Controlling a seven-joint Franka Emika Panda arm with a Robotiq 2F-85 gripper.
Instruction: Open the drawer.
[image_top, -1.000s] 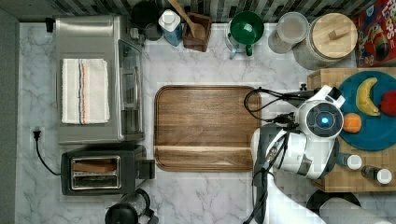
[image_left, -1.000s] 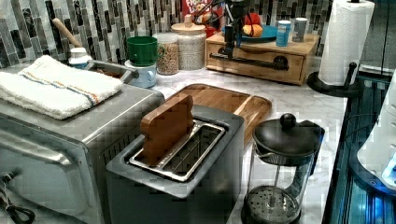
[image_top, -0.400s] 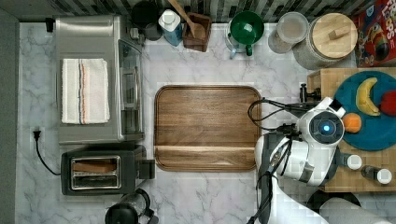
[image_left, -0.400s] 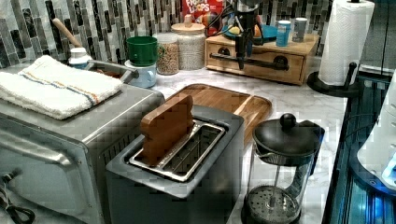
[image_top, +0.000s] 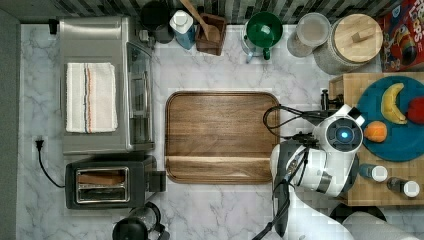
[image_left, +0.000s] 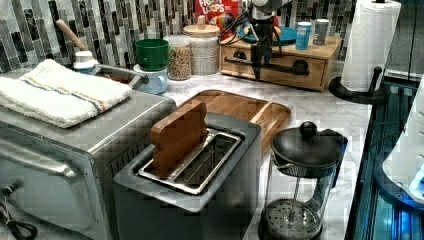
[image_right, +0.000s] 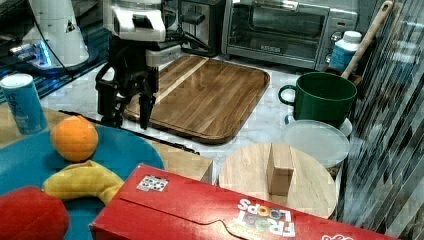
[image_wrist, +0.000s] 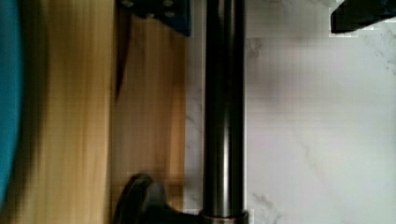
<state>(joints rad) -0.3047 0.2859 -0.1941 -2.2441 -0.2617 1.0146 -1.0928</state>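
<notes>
The drawer (image_left: 274, 67) is a wide, light-wood front set in a matching butcher-block cabinet at the back of the marble bench, at the left view's upper right. A long black bar handle (image_wrist: 224, 107) runs across its panel, standing off the wood on a dark mount

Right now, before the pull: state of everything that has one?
drawer: shut, front looks flush with its cabinet
bar handle: between the pincer fingers, not yet clamped
pincer: open, pointing down at the handle
toaster oven: door shut
toaster: wooden slice standing up in its slot
French press: lid on
jar: wooden lid on
green mug: upright
</notes>
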